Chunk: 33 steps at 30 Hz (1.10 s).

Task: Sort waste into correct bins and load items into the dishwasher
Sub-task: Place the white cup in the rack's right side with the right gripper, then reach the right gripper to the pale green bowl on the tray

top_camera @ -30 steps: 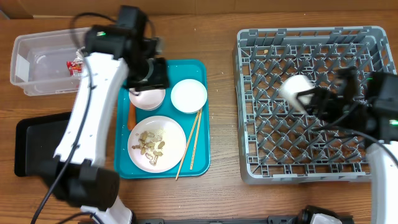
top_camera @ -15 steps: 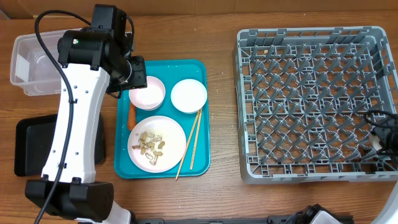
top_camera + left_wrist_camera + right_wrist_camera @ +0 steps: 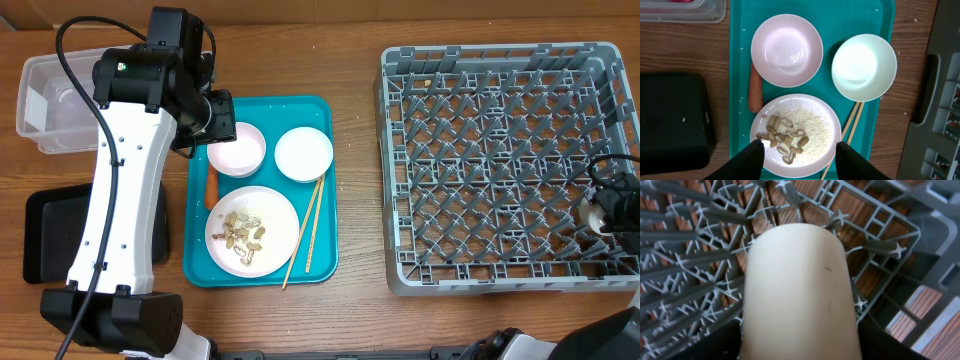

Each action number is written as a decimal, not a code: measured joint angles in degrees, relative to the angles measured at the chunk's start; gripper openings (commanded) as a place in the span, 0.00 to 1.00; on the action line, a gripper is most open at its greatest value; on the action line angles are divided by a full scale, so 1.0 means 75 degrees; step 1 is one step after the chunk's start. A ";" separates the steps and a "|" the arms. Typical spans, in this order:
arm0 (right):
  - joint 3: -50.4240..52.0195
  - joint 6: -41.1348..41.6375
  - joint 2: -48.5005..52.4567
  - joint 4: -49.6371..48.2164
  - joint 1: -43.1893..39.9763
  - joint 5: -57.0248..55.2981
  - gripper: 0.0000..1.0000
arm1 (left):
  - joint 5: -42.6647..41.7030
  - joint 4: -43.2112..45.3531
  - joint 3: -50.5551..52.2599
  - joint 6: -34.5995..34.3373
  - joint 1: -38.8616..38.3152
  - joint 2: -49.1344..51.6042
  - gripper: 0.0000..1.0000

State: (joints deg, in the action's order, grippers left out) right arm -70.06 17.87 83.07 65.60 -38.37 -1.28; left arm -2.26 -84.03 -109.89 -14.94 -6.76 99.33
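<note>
My left gripper [image 3: 800,162] is open and empty. It hovers over the teal tray [image 3: 322,260], high up behind the plate of peanuts and rice [image 3: 797,132]. The tray also holds a pink bowl [image 3: 786,50], a pale bowl [image 3: 864,67], a carrot [image 3: 755,92] and chopsticks [image 3: 852,125]. My right gripper [image 3: 608,212] is opening around a cream cup [image 3: 800,290]. The cup is low over the front right corner of the grey dish rack [image 3: 505,160]. The cup's mouth and the fingertips are hidden.
A black bin [image 3: 50,230] sits left of the tray. A clear plastic container [image 3: 50,100] stands at the back left, with something red [image 3: 682,1] in it. The left arm [image 3: 125,200] reaches across both bins.
My right gripper has carried the cream cup from over the middle of the rack to its front right corner. My left arm shifted left and its gripper now hovers beside the pink bowl.
</note>
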 measured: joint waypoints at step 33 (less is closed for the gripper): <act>-0.0364 -0.1909 -0.0758 -0.1629 0.6105 0.3931 0.84 | 0.0026 0.0000 0.0000 -0.0149 0.0000 0.0000 0.57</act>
State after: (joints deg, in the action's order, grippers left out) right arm -72.79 3.55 77.38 53.39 7.42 28.21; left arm -2.07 -84.03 -109.89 -16.05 -6.76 99.33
